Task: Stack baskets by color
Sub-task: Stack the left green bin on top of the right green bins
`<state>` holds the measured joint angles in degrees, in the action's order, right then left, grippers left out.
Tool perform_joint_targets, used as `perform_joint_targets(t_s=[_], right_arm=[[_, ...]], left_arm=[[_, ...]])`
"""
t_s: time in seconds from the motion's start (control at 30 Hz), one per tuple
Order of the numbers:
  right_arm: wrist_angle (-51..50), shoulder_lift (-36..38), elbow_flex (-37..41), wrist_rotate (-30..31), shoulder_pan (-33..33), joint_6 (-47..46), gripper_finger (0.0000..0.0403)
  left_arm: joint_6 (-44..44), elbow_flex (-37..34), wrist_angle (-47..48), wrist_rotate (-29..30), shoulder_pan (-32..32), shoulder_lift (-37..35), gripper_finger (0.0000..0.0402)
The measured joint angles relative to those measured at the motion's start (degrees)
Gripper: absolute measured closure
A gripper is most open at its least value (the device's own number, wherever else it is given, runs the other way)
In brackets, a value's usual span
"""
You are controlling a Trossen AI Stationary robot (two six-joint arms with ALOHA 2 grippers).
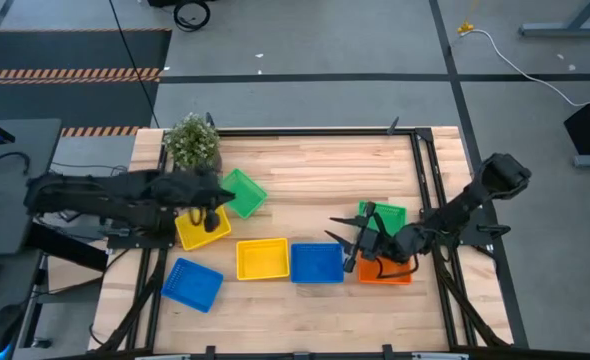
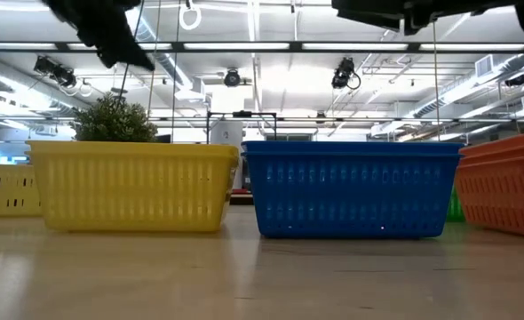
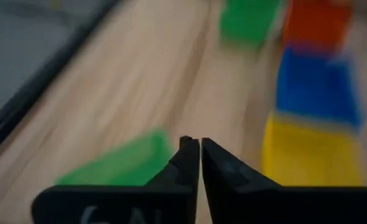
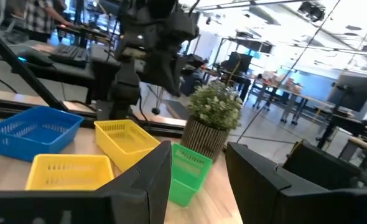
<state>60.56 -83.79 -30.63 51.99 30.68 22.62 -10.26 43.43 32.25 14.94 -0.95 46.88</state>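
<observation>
Several baskets rest flat on the wooden table. A green basket (image 1: 243, 192) and a yellow one (image 1: 203, 230) sit at the left near the potted plant (image 1: 192, 143). A blue basket (image 1: 193, 284) lies near the front left. Another yellow (image 1: 262, 258) and blue basket (image 1: 317, 262) stand side by side in the middle, beside an orange one (image 1: 385, 268) and a second green one (image 1: 383, 215). My left gripper (image 1: 213, 208) hovers shut above the left yellow and green baskets, its fingers (image 3: 190, 155) empty. My right gripper (image 1: 340, 245) stands open and empty over the gap between the blue and orange baskets.
A black frame rail (image 1: 430, 190) runs along the table's right side and another along the far edge. The plant stands in the far left corner. Bare wood lies across the table's far middle (image 1: 325, 170) and along the near edge.
</observation>
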Motion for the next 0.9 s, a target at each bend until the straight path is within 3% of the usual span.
perform_joint_targets(t_s=[0.13,0.23,0.37,0.6,0.73,0.9], right_arm=[[-0.6,-0.5,0.0,0.9,1.1,-0.5,0.0245],[-1.2,-0.5,0.0,1.0,1.2,-2.0,0.0245],[-1.2,-0.5,0.0,2.4,2.2,-2.1,0.0245],[-1.2,-0.5,0.0,18.6,8.2,-0.5,0.0245],[-1.2,-0.5,0.0,23.2,11.9,0.7,0.0245],[-1.2,-0.5,0.0,26.5,15.3,1.1,0.0245]], left_arm=[[4.9,12.0,16.9,-1.0,0.0,13.1,0.0351],[7.8,17.8,23.2,-3.9,0.0,22.2,0.0321],[4.1,21.4,20.9,-7.0,0.9,32.5,0.0271],[-9.1,21.7,13.2,-13.8,4.5,45.9,0.0193],[-10.9,21.7,9.2,-11.3,6.3,50.9,0.0182],[-12.5,22.5,7.9,-8.7,7.5,53.3,0.0197]])
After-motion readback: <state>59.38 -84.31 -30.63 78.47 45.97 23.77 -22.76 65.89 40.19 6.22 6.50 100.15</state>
